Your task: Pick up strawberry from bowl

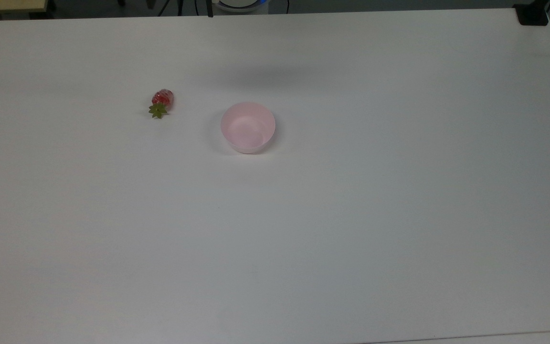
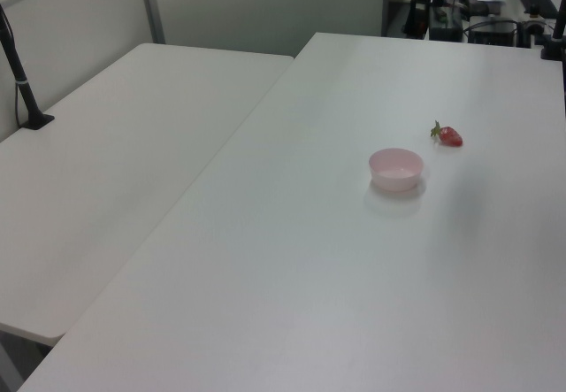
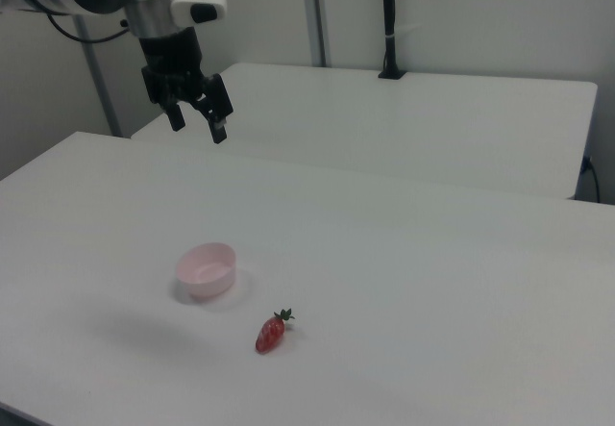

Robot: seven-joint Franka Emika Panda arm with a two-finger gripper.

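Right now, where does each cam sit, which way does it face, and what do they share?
Top view: overhead, looking down on the table; no arm parts identifiable.
Left view: raised past one long table edge, facing the bowl and strawberry.
Right view: raised at the robot's side, facing across to the second table; arm and open tool hang above the table.
Shared: bowl empty, strawberry lying apart on the table.
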